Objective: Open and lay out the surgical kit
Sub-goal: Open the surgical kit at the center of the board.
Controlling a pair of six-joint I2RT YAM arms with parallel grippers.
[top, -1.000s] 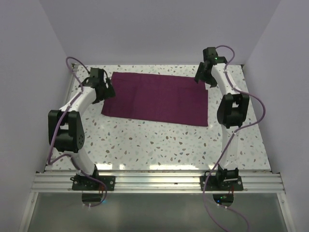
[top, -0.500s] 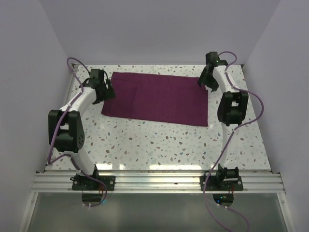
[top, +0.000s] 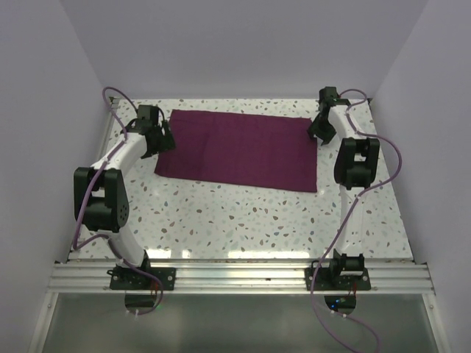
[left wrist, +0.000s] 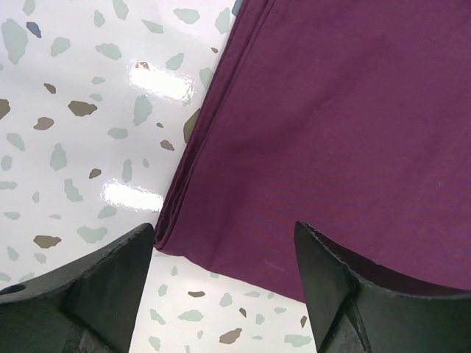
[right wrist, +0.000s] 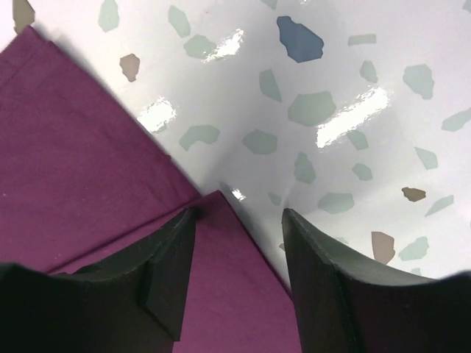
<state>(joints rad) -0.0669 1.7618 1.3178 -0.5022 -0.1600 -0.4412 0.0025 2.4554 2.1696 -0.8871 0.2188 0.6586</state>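
- Two grippers at the plum cloth wrap (top: pixel 239 151) — folded flat on the speckled table (top: pixel 243 213), toward 12 o'clock.
- Left gripper (left wrist: pixel 221 243): wide open, empty, over the wrap's 9 o'clock edge.
- Right gripper (right wrist: pixel 239 228): parted astride its 2 o'clock corner — nothing clamped.

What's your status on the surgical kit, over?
Left gripper open over near-left corner of wrap. Right gripper open, jaws astride its far-right corner. Wrap folded flat, unopened. Nothing in the way.
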